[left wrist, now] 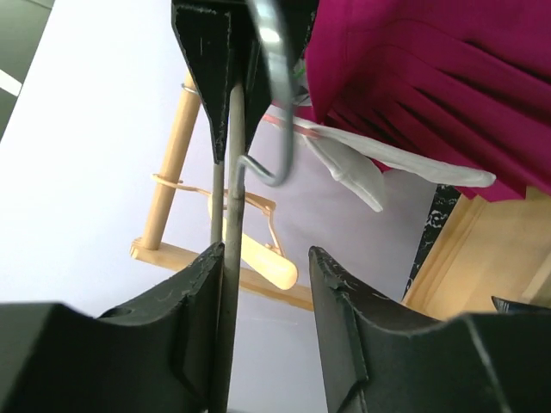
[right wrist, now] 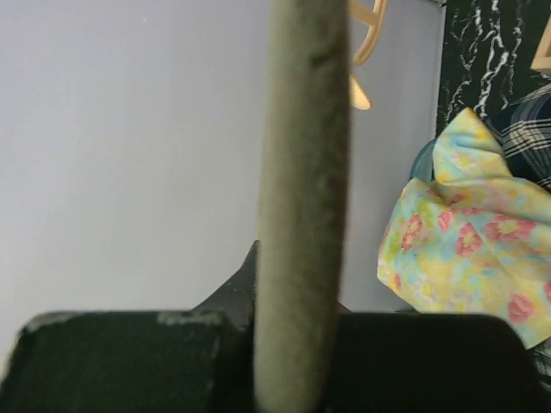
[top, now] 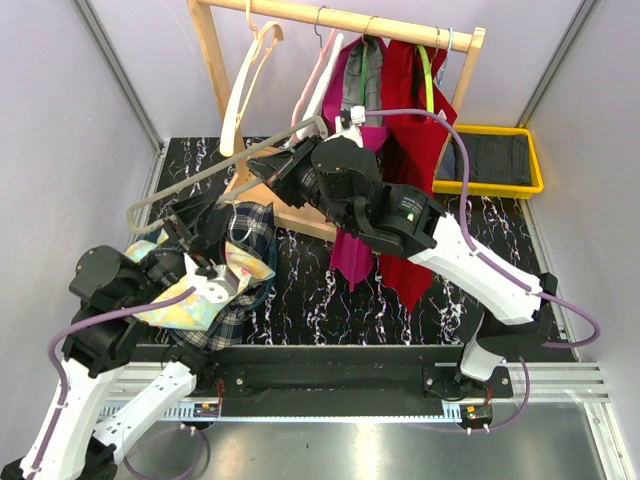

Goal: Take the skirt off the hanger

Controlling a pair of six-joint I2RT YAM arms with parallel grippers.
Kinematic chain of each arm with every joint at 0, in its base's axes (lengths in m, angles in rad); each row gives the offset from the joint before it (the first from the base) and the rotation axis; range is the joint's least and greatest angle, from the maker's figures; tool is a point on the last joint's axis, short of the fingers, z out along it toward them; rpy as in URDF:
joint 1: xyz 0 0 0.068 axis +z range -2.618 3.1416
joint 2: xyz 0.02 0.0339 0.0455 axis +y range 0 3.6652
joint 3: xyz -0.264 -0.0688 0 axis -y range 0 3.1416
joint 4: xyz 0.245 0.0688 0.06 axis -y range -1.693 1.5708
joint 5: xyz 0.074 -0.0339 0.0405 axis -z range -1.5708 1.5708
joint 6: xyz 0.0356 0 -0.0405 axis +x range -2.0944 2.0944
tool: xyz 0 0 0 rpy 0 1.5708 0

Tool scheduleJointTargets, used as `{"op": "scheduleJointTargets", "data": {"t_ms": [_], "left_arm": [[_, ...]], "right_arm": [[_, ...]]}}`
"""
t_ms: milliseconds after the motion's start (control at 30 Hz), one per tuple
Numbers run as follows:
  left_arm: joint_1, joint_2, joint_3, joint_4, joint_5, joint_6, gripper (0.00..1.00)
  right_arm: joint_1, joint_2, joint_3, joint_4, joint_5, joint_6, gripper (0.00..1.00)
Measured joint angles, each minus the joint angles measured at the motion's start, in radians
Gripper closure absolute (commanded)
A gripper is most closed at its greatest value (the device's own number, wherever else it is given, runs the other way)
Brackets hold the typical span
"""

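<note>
My right gripper [right wrist: 301,331] is clamped on the grey hanger [right wrist: 301,172] close to its upper end, holding it in the air to the left of the wooden rack [top: 214,70]. The hanger's long axis runs from that grip down and out toward the left side of the tabletop [top: 330,290], so its far end sits over my left arm. That makes the left gripper [left wrist: 265,267] the nearer one. Its jaws stand part-way apart with the hanger's bar between them. The bar touches one finger [left wrist: 194,292] and is clear of the other, so as far as I can see it is not a clamp yet.

The skirt [top: 205,305], the floral cloth, lies bunched below the hanger's low end, beneath my left wrist and against a plaid cloth [top: 255,225]. In the right wrist view it sits to the right of the bar, apart from it. I cannot tell whether a corner is caught on the hanger, because the left arm hides that spot.

I judge the coming move turns on this: the skirt lies below the bar and toward me, so the two should part along the bar's length or straight downward. Room is tight on the right — a magenta garment [top: 350,255] and a red one [top: 405,260] hang close to the right arm — and freer toward the left wall. The dark marbled tabletop is flat, a fair place to let cloth fall.
</note>
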State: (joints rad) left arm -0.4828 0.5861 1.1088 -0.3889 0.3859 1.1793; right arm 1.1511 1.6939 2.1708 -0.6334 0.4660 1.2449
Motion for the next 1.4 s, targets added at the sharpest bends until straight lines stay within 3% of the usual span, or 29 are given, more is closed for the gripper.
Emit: {"op": "scheduleJointTargets", "data": {"t_ms": [167,333,367,467,567,667,800,867,1033,1200,1300,1400], "left_arm": [[-0.021,-0.036,0.002,0.008,-0.037,-0.051,0.77],[-0.023,-0.035,0.056,-0.024,-0.080,-0.145,0.84],[-0.023,-0.034,0.069,-0.030,-0.085,-0.164,0.86],[-0.026,-0.032,0.117,-0.060,-0.103,-0.215,1.00],[-0.033,-0.025,0.169,-0.155,-0.106,-0.265,1.00],[-0.035,0.006,0.235,-0.245,-0.107,-0.323,1.00],[-0.040,0.051,0.301,-0.335,-0.103,-0.407,1.00],[-0.040,0.080,0.345,-0.357,-0.111,-0.451,1.00],[-0.042,0.207,0.536,-0.433,-0.128,-0.567,1.00],[-0.031,0.416,0.835,-0.407,-0.267,-0.686,1.00],[-0.030,0.559,1.039,-0.399,-0.364,-0.742,1.00],[-0.029,0.651,1.144,-0.413,-0.424,-0.785,1.00]], "right_arm": [[0.013,-0.001,-0.011,0.039,-0.021,0.021,1.00],[0.014,0.010,-0.014,0.068,-0.055,0.049,0.98],[0.014,0.010,-0.017,0.077,-0.064,0.057,0.93],[0.014,0.010,-0.032,0.085,-0.092,0.063,0.64],[0.013,0.003,-0.061,0.124,-0.118,0.065,0.50],[0.013,-0.029,-0.132,0.132,-0.119,0.061,0.48],[0.012,-0.103,-0.256,0.156,-0.119,0.050,0.11],[0.011,-0.127,-0.277,0.155,-0.120,0.016,0.01],[0.029,-0.267,-0.425,0.280,-0.123,-0.107,0.00],[0.113,-0.504,-0.635,0.343,-0.133,-0.268,0.00],[0.178,-0.599,-0.697,0.382,-0.109,-0.364,0.01],[0.236,-0.649,-0.727,0.410,-0.070,-0.441,0.00]]}}
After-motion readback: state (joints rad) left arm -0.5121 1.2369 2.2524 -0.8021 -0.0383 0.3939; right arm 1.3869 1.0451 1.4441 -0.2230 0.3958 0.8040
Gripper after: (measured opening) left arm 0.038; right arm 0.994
